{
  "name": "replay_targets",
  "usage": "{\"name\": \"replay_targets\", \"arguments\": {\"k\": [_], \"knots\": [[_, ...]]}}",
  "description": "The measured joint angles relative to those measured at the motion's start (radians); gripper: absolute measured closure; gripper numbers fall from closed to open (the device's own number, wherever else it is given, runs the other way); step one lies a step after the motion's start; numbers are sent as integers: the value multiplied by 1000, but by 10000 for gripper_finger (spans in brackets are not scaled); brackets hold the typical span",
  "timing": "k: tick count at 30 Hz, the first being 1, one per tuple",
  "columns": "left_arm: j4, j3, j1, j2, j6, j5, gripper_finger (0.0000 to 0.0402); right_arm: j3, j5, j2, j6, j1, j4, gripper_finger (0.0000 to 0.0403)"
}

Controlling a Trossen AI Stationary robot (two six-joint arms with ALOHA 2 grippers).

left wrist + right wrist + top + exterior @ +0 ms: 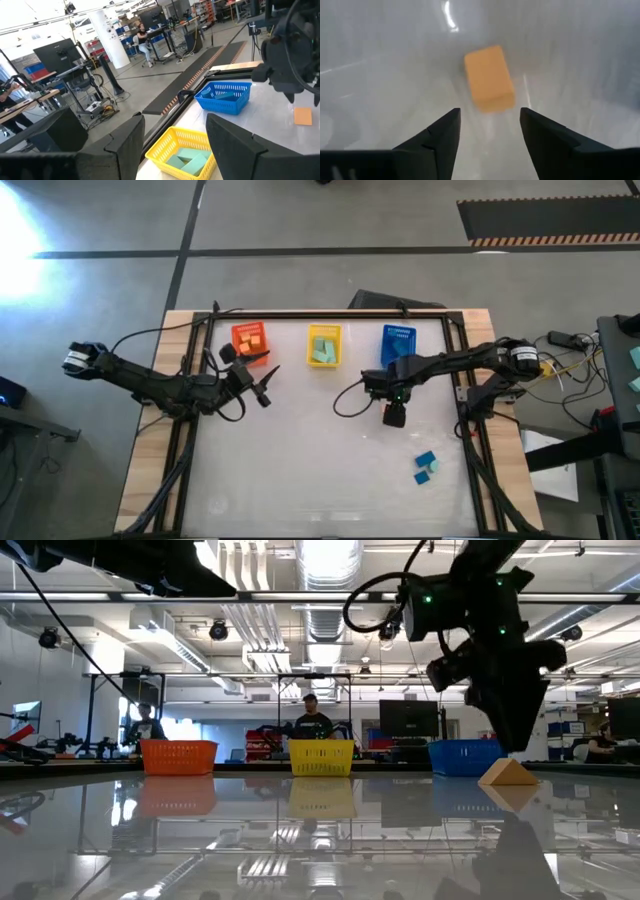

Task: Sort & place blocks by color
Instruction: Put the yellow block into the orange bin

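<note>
Table (300,470), white and glossy, carries three plastic mesh bins: orange (250,340), yellow (324,345), blue (397,344). Right gripper (488,131) hangs low with fingers apart and empty, a small orange block (489,78) lying just ahead between them. Left gripper (175,137) waits open by the orange bin. Teal and blue blocks (427,466) sit behind the right gripper.

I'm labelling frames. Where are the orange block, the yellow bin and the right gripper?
orange block (489,77): right wrist view, its top face.
yellow bin (324,333): high view, its far rim.
right gripper (489,132): right wrist view, midway between its open fingertips.
</note>
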Motion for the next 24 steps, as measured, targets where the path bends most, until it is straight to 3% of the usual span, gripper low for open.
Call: {"name": "replay_targets", "arguments": {"k": [4, 16, 24], "knots": [[0, 0, 0, 0, 1, 0, 206, -34, 54, 0, -5, 9, 22, 211], [0, 0, 0, 0, 2, 0, 206, -93, 55, 0, -25, 16, 200, 213], [0, 0, 0, 0, 2, 0, 206, -93, 40, 0, -24, 16, 220, 272]]}}
